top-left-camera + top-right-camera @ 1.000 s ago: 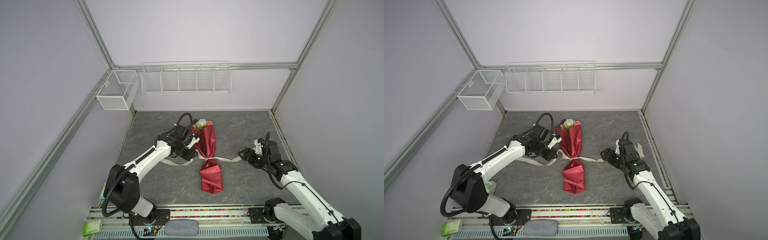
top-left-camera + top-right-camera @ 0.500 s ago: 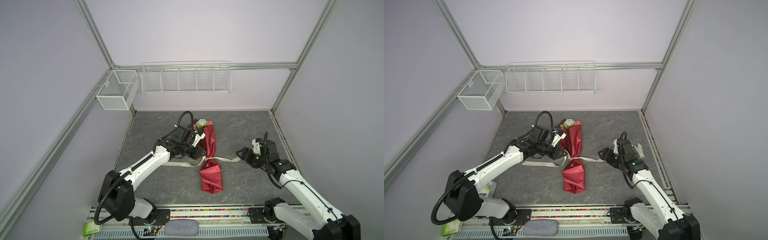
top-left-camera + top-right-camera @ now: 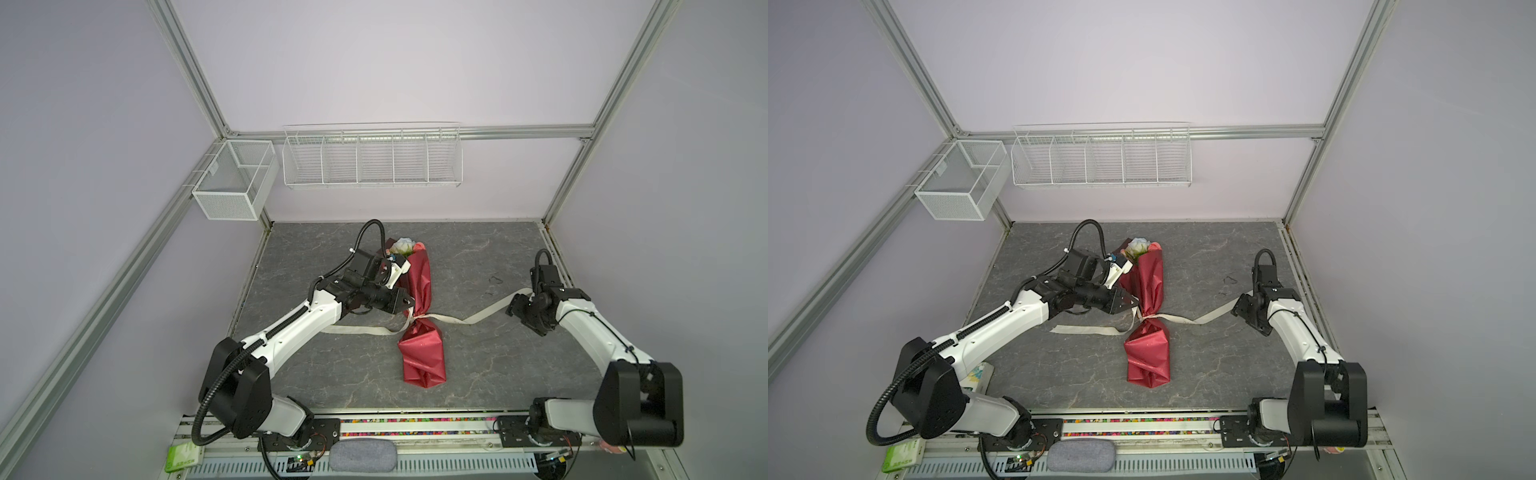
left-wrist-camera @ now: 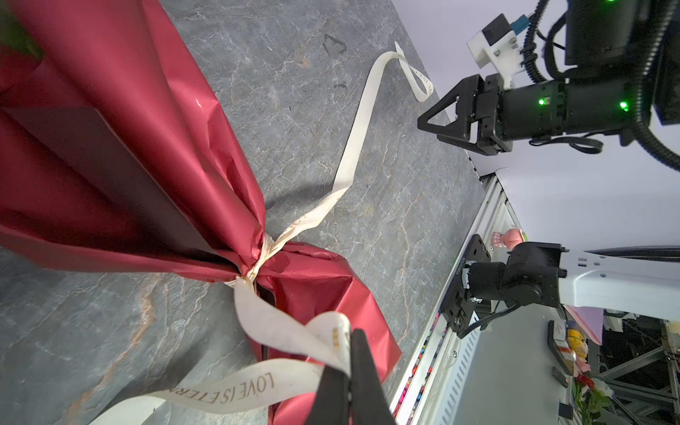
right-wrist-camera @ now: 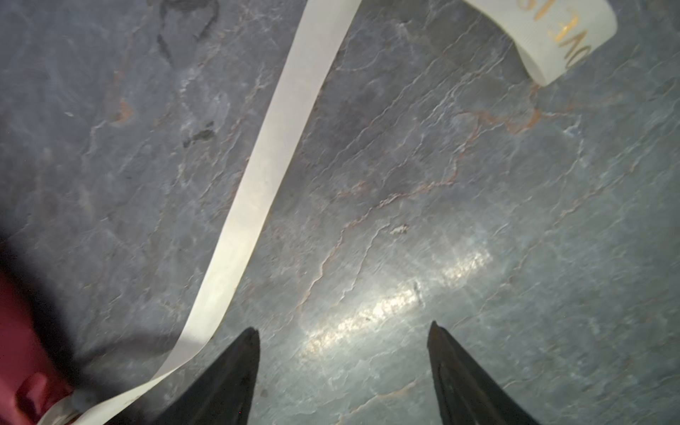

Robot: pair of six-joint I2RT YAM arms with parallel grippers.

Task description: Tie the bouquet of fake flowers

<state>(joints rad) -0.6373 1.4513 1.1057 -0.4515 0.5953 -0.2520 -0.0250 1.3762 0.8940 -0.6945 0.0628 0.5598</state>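
Left gripper (image 3: 408, 311): fingers closed, pinching left tail of cream ribbon (image 4: 279, 331) close beside knot. Bouquet of fake flowers (image 3: 420, 282): lying mid grey table (image 3: 332, 374), red wrap cinched at waist by ribbon, blooms at far end. Right ribbon tail trails across table. Right gripper (image 5: 344, 331): fingers spread wide, nothing between them, tail passing just beside.
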